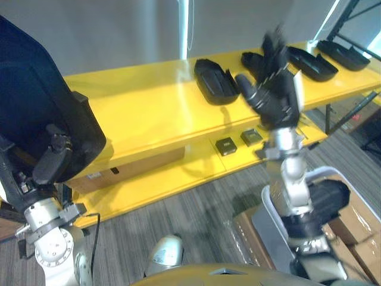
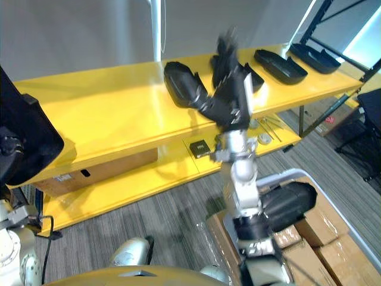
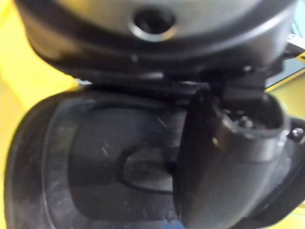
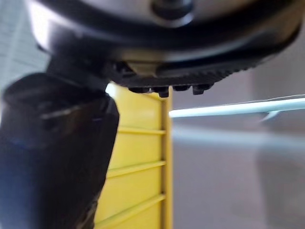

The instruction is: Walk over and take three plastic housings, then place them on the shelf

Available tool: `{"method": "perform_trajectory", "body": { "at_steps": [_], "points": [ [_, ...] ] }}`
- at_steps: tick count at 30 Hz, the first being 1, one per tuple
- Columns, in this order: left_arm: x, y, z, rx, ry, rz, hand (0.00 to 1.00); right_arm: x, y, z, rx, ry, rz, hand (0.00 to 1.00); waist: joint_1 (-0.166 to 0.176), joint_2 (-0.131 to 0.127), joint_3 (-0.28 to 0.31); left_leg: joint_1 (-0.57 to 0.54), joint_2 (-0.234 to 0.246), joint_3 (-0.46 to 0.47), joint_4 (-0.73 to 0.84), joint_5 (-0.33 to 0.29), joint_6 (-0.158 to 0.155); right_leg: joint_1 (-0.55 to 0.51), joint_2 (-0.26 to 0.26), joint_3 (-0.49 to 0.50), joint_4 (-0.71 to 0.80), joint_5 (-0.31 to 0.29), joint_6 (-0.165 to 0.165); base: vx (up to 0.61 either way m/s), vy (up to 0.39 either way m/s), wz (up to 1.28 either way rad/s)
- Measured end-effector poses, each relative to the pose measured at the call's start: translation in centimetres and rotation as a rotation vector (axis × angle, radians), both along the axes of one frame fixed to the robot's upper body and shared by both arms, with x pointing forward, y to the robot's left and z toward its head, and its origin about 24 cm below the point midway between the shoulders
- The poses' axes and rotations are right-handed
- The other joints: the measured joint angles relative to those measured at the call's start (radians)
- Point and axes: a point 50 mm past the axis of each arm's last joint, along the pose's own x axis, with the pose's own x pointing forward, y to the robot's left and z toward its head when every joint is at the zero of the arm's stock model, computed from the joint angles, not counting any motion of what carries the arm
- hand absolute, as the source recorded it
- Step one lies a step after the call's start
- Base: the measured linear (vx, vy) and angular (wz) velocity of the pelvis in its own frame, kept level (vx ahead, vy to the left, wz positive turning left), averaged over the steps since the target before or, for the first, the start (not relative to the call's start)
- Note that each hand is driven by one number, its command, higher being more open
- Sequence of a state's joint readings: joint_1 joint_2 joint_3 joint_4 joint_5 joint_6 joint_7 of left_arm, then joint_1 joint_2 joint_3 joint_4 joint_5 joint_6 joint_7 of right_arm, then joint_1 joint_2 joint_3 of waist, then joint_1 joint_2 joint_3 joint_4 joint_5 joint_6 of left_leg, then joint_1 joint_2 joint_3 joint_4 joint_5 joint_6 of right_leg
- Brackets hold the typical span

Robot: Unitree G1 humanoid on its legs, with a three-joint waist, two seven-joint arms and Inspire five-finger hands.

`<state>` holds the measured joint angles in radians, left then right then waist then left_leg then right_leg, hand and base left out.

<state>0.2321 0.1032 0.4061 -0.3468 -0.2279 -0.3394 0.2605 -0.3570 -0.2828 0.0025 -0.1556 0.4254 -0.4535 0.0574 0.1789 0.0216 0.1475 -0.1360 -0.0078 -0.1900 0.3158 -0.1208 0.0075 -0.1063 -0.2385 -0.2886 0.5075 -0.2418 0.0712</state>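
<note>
My left hand point(image 1: 52, 159) is low on the left, shut on a big black plastic housing point(image 1: 41, 101) that it holds upright near the yellow shelf point(image 1: 137, 113). In the left wrist view its thumb point(image 3: 224, 162) curls over the housing's inner face point(image 3: 95, 157). My right hand point(image 1: 275, 89) is raised in front of the shelf top, fingers straight up and holding nothing. Several black housings lie in a row on the shelf: one point(image 1: 214, 80) just left of the right hand, one point(image 1: 253, 61) partly behind it, and two more point(image 1: 311, 63) point(image 1: 344, 53) further right.
The lower shelf board point(image 1: 178, 176) carries two small black boxes point(image 1: 226, 145) point(image 1: 251, 136) and a cardboard box point(image 1: 137, 165). At the lower right a white bin point(image 1: 268, 220) holds another black housing point(image 1: 327, 196), with cardboard boxes point(image 1: 357, 232) beside it. Grey carpet lies before the shelf.
</note>
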Motion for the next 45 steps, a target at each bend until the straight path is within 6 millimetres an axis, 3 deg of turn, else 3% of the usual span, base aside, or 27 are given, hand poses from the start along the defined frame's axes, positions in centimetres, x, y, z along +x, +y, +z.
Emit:
{"method": "perform_trajectory", "body": {
  "at_steps": [1, 3, 5, 6, 7, 8, 9, 11, 13, 14, 17, 28, 35, 43, 44, 45],
  "points": [
    [1.1, -0.8, 0.4, -0.003, -0.033, -0.047, 0.00, -1.6, -0.5, 1.2, 0.027, -0.088, -0.006, 1.00, -0.026, 0.000, 0.000, 0.003, -0.016, -0.062, -0.011, -0.002, -0.003, -0.039, 0.035, 0.093, -0.050, 0.005, 0.008, 0.19, -0.024, 1.41],
    [2.0, -2.3, 0.3, -0.021, -0.043, -0.116, 0.00, -3.6, -0.6, 1.3, 0.050, -0.140, -0.010, 1.00, -0.056, 0.002, 0.000, 0.026, -0.028, -0.144, -0.023, -0.007, -0.011, -0.073, 0.070, 0.215, -0.089, 0.021, 0.035, 0.29, -0.181, 1.56],
    [2.5, -3.7, 0.0, -0.044, -0.035, -0.173, 0.00, -5.0, -0.6, 0.7, 0.041, -0.135, -0.009, 1.00, -0.070, -0.009, -0.006, 0.058, -0.041, -0.214, -0.024, -0.031, -0.022, -0.074, 0.065, 0.248, -0.111, 0.035, 0.046, 0.37, -0.342, 1.34],
    [2.4, -3.9, -0.2, -0.047, -0.031, -0.180, 0.00, -5.2, -0.5, 0.6, 0.037, -0.130, -0.002, 1.00, -0.070, -0.032, -0.019, 0.071, -0.047, -0.224, -0.020, -0.060, -0.033, -0.057, 0.052, 0.231, -0.151, 0.045, 0.031, 0.33, -0.412, 0.98],
    [1.9, -3.5, 0.0, -0.031, -0.029, -0.171, 0.00, -5.2, -0.5, 0.6, 0.043, -0.129, 0.006, 1.00, -0.070, -0.081, -0.041, 0.070, -0.033, -0.157, -0.010, -0.091, -0.049, -0.020, 0.023, 0.199, -0.196, 0.091, 0.014, 0.31, -0.469, 0.97],
    [1.9, -3.5, -0.2, -0.038, -0.028, -0.170, 0.00, -5.2, -0.7, 0.6, 0.037, -0.131, -0.003, 1.00, -0.074, -0.085, -0.043, 0.071, 0.002, -0.108, 0.008, -0.100, -0.069, -0.003, 0.020, 0.174, -0.188, 0.141, 0.060, 0.28, -0.477, 1.05],
    [1.6, -3.7, -0.8, -0.071, -0.014, -0.179, 0.00, -5.1, -1.2, 0.6, 0.030, -0.126, -0.028, 1.00, -0.078, -0.037, -0.046, 0.059, 0.082, -0.038, 0.052, -0.109, -0.089, 0.047, 0.056, 0.107, -0.188, 0.114, 0.028, 0.19, -0.349, 0.97],
    [1.4, -3.8, -1.2, -0.102, -0.013, -0.224, 0.00, -4.7, -2.6, 0.3, 0.039, -0.101, -0.088, 1.00, -0.080, 0.012, -0.065, 0.024, 0.157, 0.076, 0.076, -0.102, -0.093, 0.096, 0.094, 0.031, -0.243, 0.115, 0.013, 0.24, -0.285, 1.00],
    [1.7, -3.9, -0.9, -0.102, -0.038, -0.261, 0.00, -3.8, -4.4, -0.7, 0.066, -0.015, -0.155, 1.00, -0.096, 0.021, -0.066, 0.026, 0.199, 0.233, 0.034, -0.063, -0.094, 0.144, 0.102, -0.033, -0.303, 0.122, 0.002, 0.23, -0.196, 0.99],
    [2.1, -4.3, -0.5, -0.090, -0.057, -0.280, 0.00, -3.5, -5.7, -2.2, 0.084, 0.076, -0.202, 1.00, -0.106, 0.021, -0.066, 0.045, 0.209, 0.302, -0.015, -0.027, -0.105, 0.167, 0.101, -0.070, -0.328, 0.129, -0.008, 0.18, -0.111, 0.85],
    [2.8, -4.7, 0.8, -0.045, -0.112, -0.310, 0.00, -3.4, -7.3, -5.7, 0.095, 0.271, -0.267, 1.00, -0.107, 0.006, -0.057, 0.098, 0.187, 0.325, -0.145, 0.044, -0.126, 0.181, 0.094, -0.087, -0.337, 0.136, -0.018, 0.15, -0.035, 0.44],
    [1.5, -4.3, 1.3, 0.048, -0.099, -0.380, 0.00, -5.4, -6.7, -10.3, 0.205, 0.454, -0.358, 1.00, -0.149, -0.006, -0.056, 0.218, 0.161, 0.355, -0.298, 0.076, -0.124, 0.228, 0.075, -0.068, -0.337, 0.136, -0.018, 0.10, 0.014, 0.04],
    [1.5, -4.9, 1.3, 0.080, -0.092, -0.487, 0.00, -5.9, -6.9, -10.9, 0.196, 0.494, -0.412, 1.00, -0.160, -0.007, -0.056, 0.240, 0.160, 0.391, -0.307, 0.077, -0.123, 0.232, 0.070, -0.051, -0.329, 0.136, -0.017, 0.02, -0.004, -0.06],
    [2.1, -6.1, 1.5, 0.077, -0.105, -0.607, 0.00, -6.7, -6.7, -9.7, 0.183, 0.443, -0.428, 1.00, -0.187, -0.004, -0.057, 0.250, 0.158, 0.449, -0.318, 0.077, -0.123, 0.211, 0.071, 0.003, -0.344, 0.142, -0.006, -0.02, -0.007, -0.16],
    [2.9, -7.0, 1.6, 0.021, -0.116, -0.660, 0.00, -7.3, -6.8, -10.4, 0.157, 0.476, -0.426, 1.00, -0.239, 0.016, -0.066, 0.196, 0.120, 0.493, -0.404, 0.198, -0.099, 0.158, 0.066, 0.047, -0.461, 0.238, 0.044, -0.01, -0.003, -0.11],
    [2.9, -7.0, 1.6, 0.021, -0.116, -0.660, 0.00, -7.3, -6.8, -10.4, 0.157, 0.475, -0.426, 1.00, -0.239, 0.016, -0.066, 0.196, 0.120, 0.493, -0.404, 0.199, -0.098, 0.158, 0.066, 0.047, -0.461, 0.239, 0.043, 0.00, 0.000, 0.00]
  ]
}}
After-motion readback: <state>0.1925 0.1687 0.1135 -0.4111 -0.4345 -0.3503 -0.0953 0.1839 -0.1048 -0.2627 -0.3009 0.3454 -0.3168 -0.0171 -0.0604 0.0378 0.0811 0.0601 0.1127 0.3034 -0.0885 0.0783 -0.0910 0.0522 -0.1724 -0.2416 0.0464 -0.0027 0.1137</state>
